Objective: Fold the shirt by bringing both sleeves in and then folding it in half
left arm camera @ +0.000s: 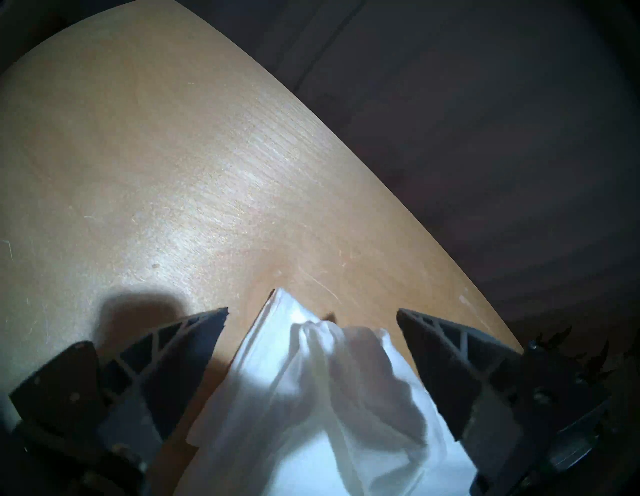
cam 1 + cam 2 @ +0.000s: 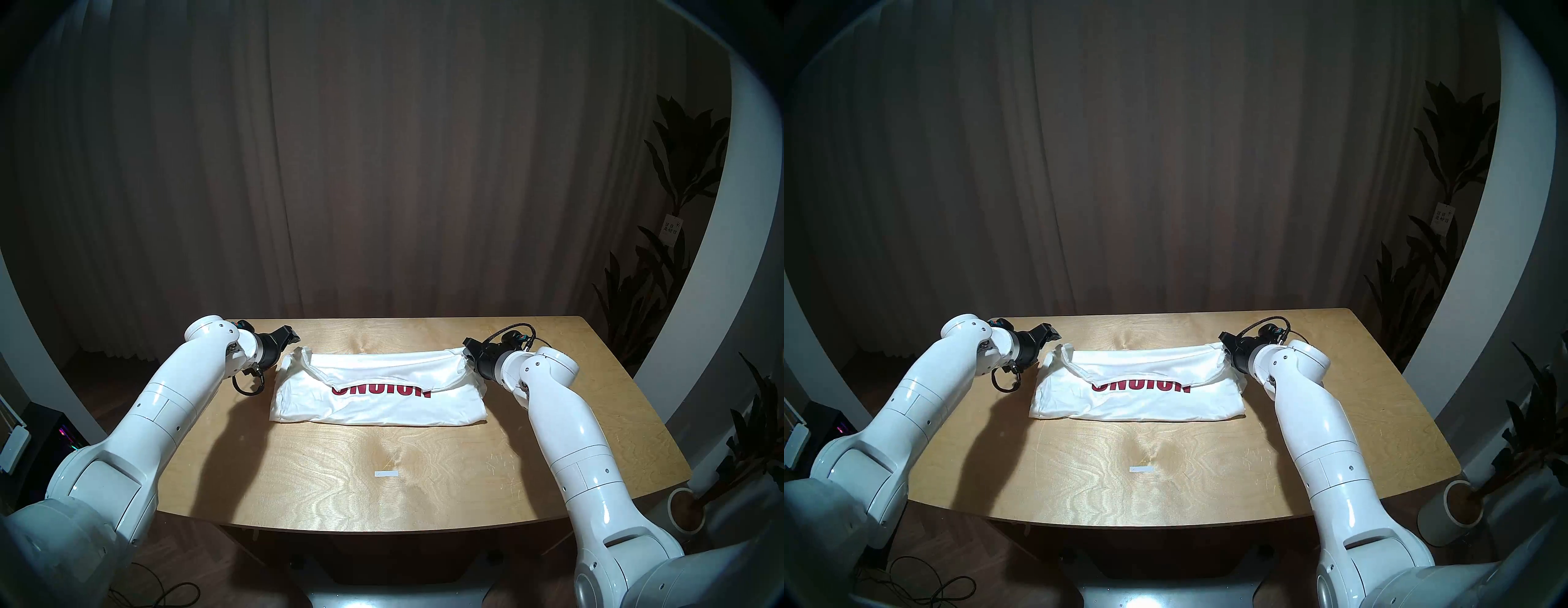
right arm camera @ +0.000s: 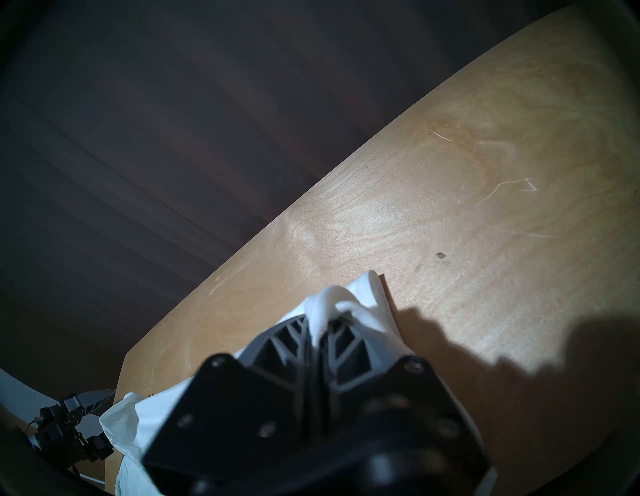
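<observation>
The white shirt (image 2: 377, 403) lies in a wide, folded band on the far half of the wooden table (image 2: 382, 488). Its top layer droops over the dark red lettering (image 2: 381, 390) and hides the upper half of it. The sleeves cannot be made out as separate parts. My left gripper (image 2: 292, 337) is open just above the shirt's far left corner; in the left wrist view the bunched corner (image 1: 311, 398) lies between the spread fingers (image 1: 194, 346), untouched. My right gripper (image 2: 466, 352) is shut on the shirt's far right corner, with cloth (image 3: 346, 301) pinched between the fingertips (image 3: 320, 327).
A small white tape strip (image 2: 386, 474) sits on the table's near middle. The table's far edge runs close behind both grippers. Brown curtains hang behind. Potted plants (image 2: 679, 212) and a white pot (image 2: 685, 509) stand off the table's right side.
</observation>
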### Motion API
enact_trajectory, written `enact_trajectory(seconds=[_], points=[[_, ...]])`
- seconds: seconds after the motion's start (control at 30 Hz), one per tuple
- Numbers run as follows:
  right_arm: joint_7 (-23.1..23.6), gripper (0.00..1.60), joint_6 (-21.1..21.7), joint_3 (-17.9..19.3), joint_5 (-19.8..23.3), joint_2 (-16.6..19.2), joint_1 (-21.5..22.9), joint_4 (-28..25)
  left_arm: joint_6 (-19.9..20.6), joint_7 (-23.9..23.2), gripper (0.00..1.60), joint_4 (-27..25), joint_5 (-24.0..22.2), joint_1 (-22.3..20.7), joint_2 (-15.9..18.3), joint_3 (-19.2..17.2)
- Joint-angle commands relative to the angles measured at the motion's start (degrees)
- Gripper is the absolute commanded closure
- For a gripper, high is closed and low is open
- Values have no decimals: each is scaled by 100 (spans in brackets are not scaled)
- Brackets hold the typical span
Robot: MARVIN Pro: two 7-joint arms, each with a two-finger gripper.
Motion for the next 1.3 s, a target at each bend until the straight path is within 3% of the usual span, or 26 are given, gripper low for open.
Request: enact_trajectory(seconds=[0.0,0.2,0.3,0.53,0.63,0.67,0.7,0.8,0.87,0.9,0.97,1.0,1.2,1.23,1.27], points=[[27,0,-66,-13,-7,-63,367,-21,-20,-51,0,317,173,-530,-11,15],[19,11,-95,29,-56,0,501,38,-15,-101,0,658,302,-687,91,22],[8,0,-135,103,-126,114,593,83,-37,-227,0,946,401,-833,176,5],[115,0,-254,315,-224,400,430,-46,-186,-834,0,1125,504,-824,289,-23],[265,0,-175,300,-291,564,90,-353,-284,-1237,15,818,546,-538,461,-33],[294,0,-151,308,-287,583,-5,-429,-306,-1220,26,716,507,-448,493,-69],[352,0,-125,306,-292,606,-153,-547,-307,-1354,47,583,426,-283,551,-141],[432,0,-143,358,-212,542,-265,-586,-233,-1644,41,490,319,-123,561,-208],[511,0,-75,321,-216,559,-474,-646,-85,-1755,79,333,238,95,539,-193],[540,0,-58,296,-230,567,-551,-662,-42,-1805,82,264,240,181,546,-148],[563,0,-49,288,-223,574,-622,-682,-7,-1854,81,210,217,264,556,-131],[596,0,-45,300,-196,571,-742,-709,64,-1886,58,178,170,437,579,-107],[705,0,-5,422,-126,694,-1021,-812,185,-1997,40,28,70,819,730,-126],[724,0,-1,452,-118,726,-1058,-829,198,-2024,18,-13,43,857,748,-146],[745,0,1,489,-106,756,-1106,-856,214,-2058,13,-63,11,906,769,-165]])
